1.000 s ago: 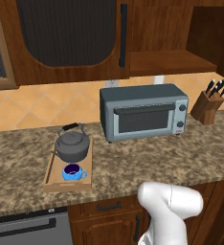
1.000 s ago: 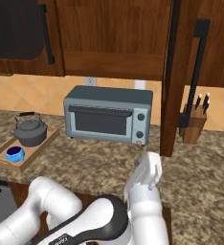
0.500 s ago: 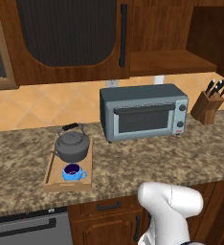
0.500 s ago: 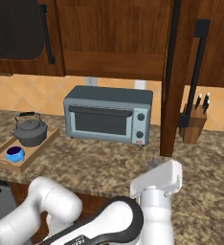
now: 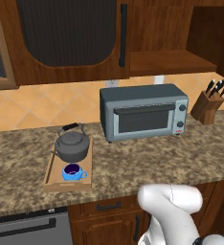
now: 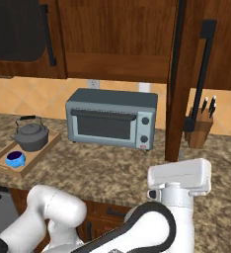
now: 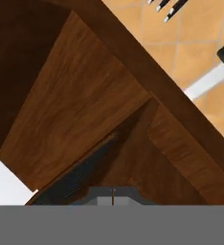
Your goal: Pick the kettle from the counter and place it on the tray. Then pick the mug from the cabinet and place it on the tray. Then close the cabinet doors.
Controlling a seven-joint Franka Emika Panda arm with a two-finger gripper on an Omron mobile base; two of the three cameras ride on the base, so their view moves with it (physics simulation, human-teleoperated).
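Currently my gripper is pressed together, empty, facing cabinet wood. Kettle and mug sit on the tray on the granite bench, left of the toaster oven; right door looks ajar, I think.

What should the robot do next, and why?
Probably push the open right cabinet door shut. The kettle and mug already sit on the tray, the left door looks closed, and the shut gripper is against the wood.
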